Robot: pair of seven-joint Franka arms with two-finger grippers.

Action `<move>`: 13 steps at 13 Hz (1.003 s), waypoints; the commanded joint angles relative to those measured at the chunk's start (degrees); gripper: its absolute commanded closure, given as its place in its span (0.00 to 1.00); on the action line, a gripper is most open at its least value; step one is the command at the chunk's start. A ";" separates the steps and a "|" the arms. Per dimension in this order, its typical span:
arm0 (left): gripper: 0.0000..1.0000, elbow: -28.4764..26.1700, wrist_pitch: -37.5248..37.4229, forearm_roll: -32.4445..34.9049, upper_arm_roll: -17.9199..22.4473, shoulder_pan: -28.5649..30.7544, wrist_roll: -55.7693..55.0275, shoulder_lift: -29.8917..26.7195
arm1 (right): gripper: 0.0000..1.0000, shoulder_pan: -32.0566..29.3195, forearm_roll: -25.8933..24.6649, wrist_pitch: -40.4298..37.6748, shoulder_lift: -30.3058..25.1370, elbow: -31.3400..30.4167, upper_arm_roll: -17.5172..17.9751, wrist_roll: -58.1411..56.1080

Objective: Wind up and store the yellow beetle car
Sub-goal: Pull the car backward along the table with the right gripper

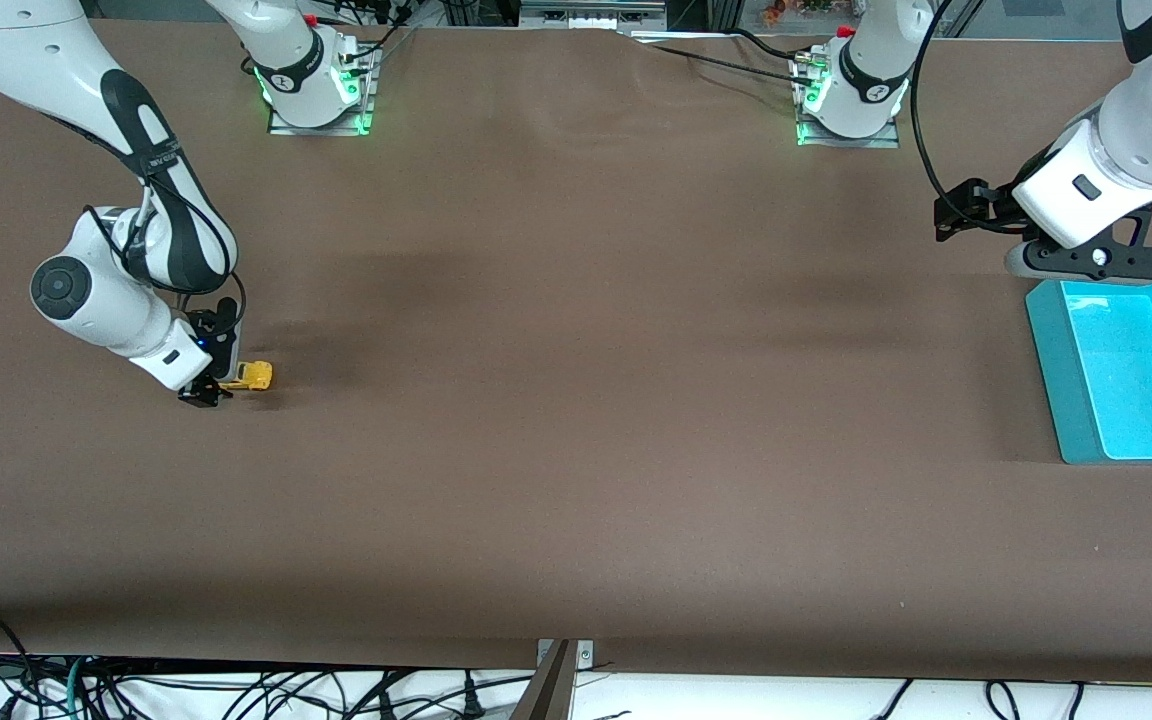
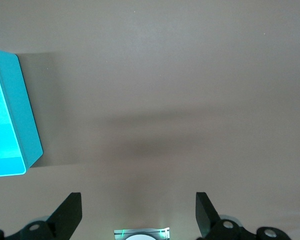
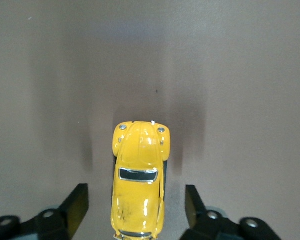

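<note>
Rear of the yellow beetle car (image 3: 138, 180) cut off by right wrist view edge, half covered by right gripper (image 1: 204, 392) in front view. Teal bin (image 1: 1056, 370) cropped at frame edge.

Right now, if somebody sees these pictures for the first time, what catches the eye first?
First the yellow beetle car, tiny on the brown table toward the right arm's end, with the right gripper open around it, its fingers apart from its sides. Next the bright turquoise bin at the left arm's end, where the left gripper hangs open beside it, holding nothing.
</note>
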 commanded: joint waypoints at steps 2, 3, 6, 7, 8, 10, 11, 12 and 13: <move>0.00 2.15 -1.44 -0.91 0.02 0.37 1.19 1.08 | 0.35 -0.73 0.27 1.93 -0.38 -1.66 0.51 -1.24; 0.00 2.15 -1.44 -0.91 0.02 0.37 1.19 1.08 | 0.42 -0.73 0.27 1.93 -0.38 -1.66 0.51 -1.24; 0.00 2.15 -1.44 -0.91 0.02 0.28 1.19 1.08 | 0.58 -0.82 0.18 1.84 -0.38 -1.66 0.59 -1.33; 0.00 2.15 -1.44 -0.91 0.02 0.28 1.19 1.08 | 0.61 -0.73 0.18 1.84 -0.38 -1.74 0.60 -1.33; 0.00 2.15 -1.44 -0.91 0.02 0.28 1.11 1.08 | 0.69 -0.73 0.18 1.84 -0.29 -1.75 0.60 -1.33; 0.00 2.15 -1.44 -0.91 0.02 0.28 1.19 1.08 | 0.78 -0.73 0.18 1.93 -0.03 -1.75 0.60 -1.42; 0.00 2.06 -1.44 -0.91 0.02 0.37 1.19 1.08 | 0.80 -0.73 0.09 1.93 0.15 -1.75 0.60 -1.42; 0.00 2.06 -1.44 -0.91 0.02 0.37 1.19 1.08 | 0.80 -0.73 0.09 2.10 0.24 -1.75 0.60 -1.42; 0.00 2.06 -1.44 -0.91 0.02 0.37 1.19 1.08 | 0.81 -0.82 0.09 2.10 0.24 -1.75 0.60 -1.51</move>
